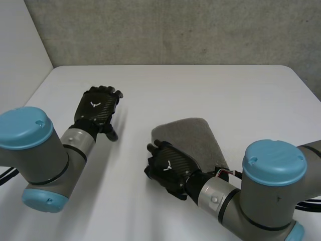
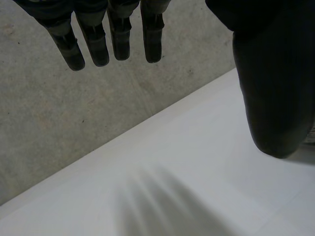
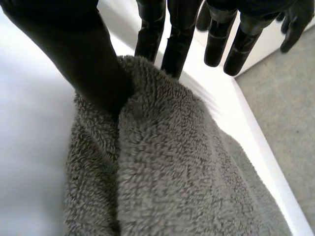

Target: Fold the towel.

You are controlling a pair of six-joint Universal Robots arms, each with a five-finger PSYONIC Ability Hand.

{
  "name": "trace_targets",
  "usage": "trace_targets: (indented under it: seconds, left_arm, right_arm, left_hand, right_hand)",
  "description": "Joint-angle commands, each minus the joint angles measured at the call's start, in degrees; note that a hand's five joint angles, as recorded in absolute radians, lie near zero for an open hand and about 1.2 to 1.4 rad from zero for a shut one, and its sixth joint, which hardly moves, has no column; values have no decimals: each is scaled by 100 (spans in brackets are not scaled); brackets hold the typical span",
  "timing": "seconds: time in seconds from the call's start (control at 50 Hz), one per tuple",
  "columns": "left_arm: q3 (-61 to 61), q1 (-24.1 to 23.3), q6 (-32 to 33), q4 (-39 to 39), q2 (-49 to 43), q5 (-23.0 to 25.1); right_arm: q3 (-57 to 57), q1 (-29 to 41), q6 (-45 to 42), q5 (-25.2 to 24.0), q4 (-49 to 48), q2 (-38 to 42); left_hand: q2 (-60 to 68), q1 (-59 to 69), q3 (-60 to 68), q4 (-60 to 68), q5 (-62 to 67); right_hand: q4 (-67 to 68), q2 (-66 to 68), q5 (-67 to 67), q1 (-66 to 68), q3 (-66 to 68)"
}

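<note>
A grey terry towel (image 1: pixel 193 138) lies folded on the white table (image 1: pixel 210 90), right of the middle, narrowing toward the far side. My right hand (image 1: pixel 168 168) is at its near left edge. In the right wrist view the thumb (image 3: pixel 83 54) and the fingers (image 3: pixel 174 44) pinch a raised fold of the towel (image 3: pixel 167 167) between them. My left hand (image 1: pixel 95 110) hovers over bare table to the left, well apart from the towel. Its fingers (image 2: pixel 93 39) are straight and hold nothing.
A grey concrete wall (image 1: pixel 175 30) runs behind the table's far edge, and a pale wall (image 1: pixel 20 50) stands at the left. Bare tabletop (image 2: pixel 197 172) lies under my left hand and all around the towel.
</note>
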Motion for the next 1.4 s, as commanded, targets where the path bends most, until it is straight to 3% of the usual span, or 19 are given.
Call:
trace_targets:
  seconds: [0.02,0.14,0.22,0.36,0.4,0.54,0.78,1.02,1.18,1.4]
  left_arm:
    - [148,-108,-17,22,-2,33]
    - [456,-319,-132,22,-19,16]
    - [754,-539,-639,-13,-46,16]
    - [1089,-653,-1749,-347,-125,16]
    - [1220,-776,-2247,-574,-274,16]
    - [1484,-1189,-2689,-865,-642,7]
    - [1906,-1743,-2681,-1190,-1469,-46]
    - [1722,-1805,-2540,-1279,-1874,-528]
    - [1643,-1770,-2048,-1235,-1935,-775]
    - [1608,-1761,-2030,-1270,-1673,-889]
  right_arm:
    - [-24,-410,444,280,50,-172]
    - [-41,-1006,1785,350,59,-847]
    - [-208,-1516,3086,359,94,-1217]
    - [-691,-2114,4266,306,575,-1061]
    - [-797,-2212,4303,297,753,-866]
    - [-1157,-2484,4338,271,1253,-103]
    - [-1175,-2493,4364,201,1368,399]
    - [-1149,-2273,4294,130,1307,812]
    - [-1131,-2080,4294,157,1298,830]
    - [-1123,-1860,4285,236,1315,655]
  left_hand:
    - [-325,-338,-277,-311,-174]
    - [-342,-354,-277,-311,-191]
    - [-325,-338,-277,-311,-174]
    - [-342,-354,-277,-311,-191]
    - [-325,-338,-277,-311,-174]
    - [-308,-321,-277,-311,-157]
    - [-224,-237,-277,-311,-73]
    - [-207,-220,-277,-311,-56]
    - [-258,-270,-277,-311,-107]
    - [-342,-354,-277,-311,-191]
  right_hand:
    - [-437,-4324,-4611,-4588,-266]
    - [-437,-4324,-4611,-4588,-266]
    - [-437,-4324,-4611,-4588,-266]
    - [-437,-4324,-4611,-4588,-266]
    - [-437,-4324,-4611,-4588,-266]
    - [-437,-4324,-4611,-4588,-266]
    - [-437,-4324,-4611,-4588,-266]
    - [-437,-4324,-4611,-4588,-266]
    - [-437,-4324,-4611,-4588,-266]
    - [-437,-4324,-4611,-4588,-266]
